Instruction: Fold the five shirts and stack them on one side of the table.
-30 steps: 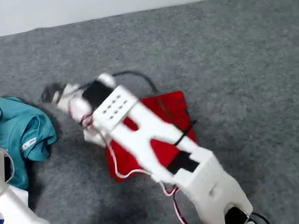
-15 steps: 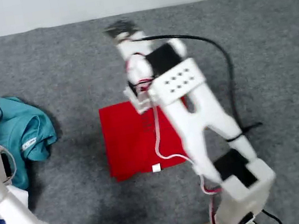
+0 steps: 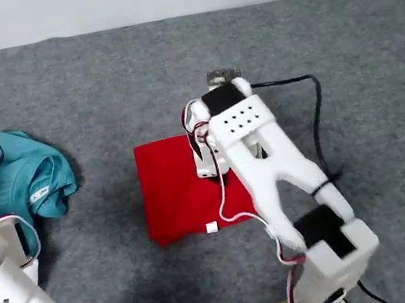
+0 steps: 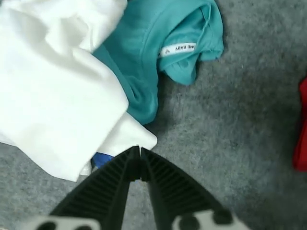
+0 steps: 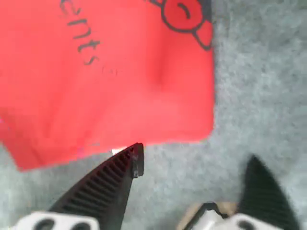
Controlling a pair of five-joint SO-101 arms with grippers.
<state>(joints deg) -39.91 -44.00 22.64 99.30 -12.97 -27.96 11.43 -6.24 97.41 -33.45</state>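
**At table centre: red shirt folded, right pincer open over it**

At the centre of the high view, the red shirt lies folded into a flat rectangle on the grey table. Dark print shows on its upper face in the right wrist view. The right gripper points down over the right-hand part of this shirt. Its jaws stand wide apart and hold nothing.

At the left edge of the high view, well apart from the red shirt, the teal shirt lies crumpled, with a white label exposed. A white shirt lies bunched against it, partly covering it. The left gripper sits over the edge of the white shirt with its jaws pressed together. A small blue item shows beside the fingertips; what it is cannot be told.
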